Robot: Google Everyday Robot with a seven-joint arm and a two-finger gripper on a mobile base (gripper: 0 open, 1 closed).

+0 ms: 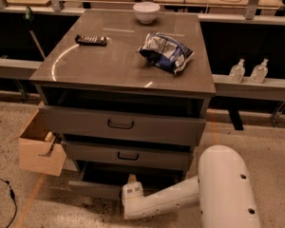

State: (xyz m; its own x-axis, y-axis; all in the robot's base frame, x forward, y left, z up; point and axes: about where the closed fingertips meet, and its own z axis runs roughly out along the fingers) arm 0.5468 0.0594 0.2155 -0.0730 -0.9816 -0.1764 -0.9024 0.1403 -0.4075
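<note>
A grey three-drawer cabinet [85,75] stands in the middle of the camera view. On its top lie a blue and silver chip bag [165,51], a white bowl [146,11] at the back, and a dark flat bar [91,40] on the left. The bottom drawer [97,189] is pulled out, and the top drawer [121,124] stands slightly ajar. My white arm [171,198] reaches in low from the right. My gripper [131,180] sits at the front edge of the open bottom drawer, nearest to it. Nothing can be seen held in it.
An open cardboard box [35,146] sits on the floor against the cabinet's left side. Two clear pump bottles [237,71] stand on a ledge at the right. A black cable [7,194] lies on the floor at the lower left. Workbenches run behind.
</note>
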